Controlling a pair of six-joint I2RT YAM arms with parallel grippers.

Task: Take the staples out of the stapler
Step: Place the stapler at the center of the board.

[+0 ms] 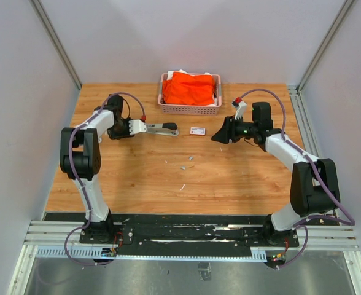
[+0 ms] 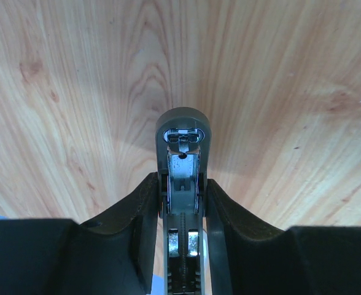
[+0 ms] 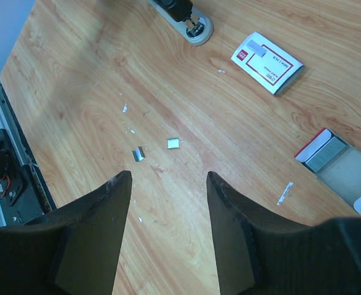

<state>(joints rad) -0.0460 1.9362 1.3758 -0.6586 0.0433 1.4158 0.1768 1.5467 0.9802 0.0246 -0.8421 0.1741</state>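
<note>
My left gripper (image 1: 137,127) is shut on the rear of the grey stapler (image 1: 165,128), which lies lengthwise on the table with its nose to the right. In the left wrist view the stapler (image 2: 182,132) sits clamped in my left gripper (image 2: 182,187), its metal channel and spring showing. Small silvery staples (image 1: 184,166) lie scattered mid-table. In the right wrist view my right gripper (image 3: 168,178) hangs open and holds nothing, above bare wood, just short of the staples (image 3: 137,153), with another strip (image 3: 285,192) to the right. My right gripper (image 1: 220,136) is right of the stapler.
A small white box with a red label (image 1: 197,130) lies between the grippers. An open red-and-white box (image 3: 337,165) lies near the right gripper. A pink basket (image 1: 190,112) holding orange cloth stands at the back. White walls close in the table.
</note>
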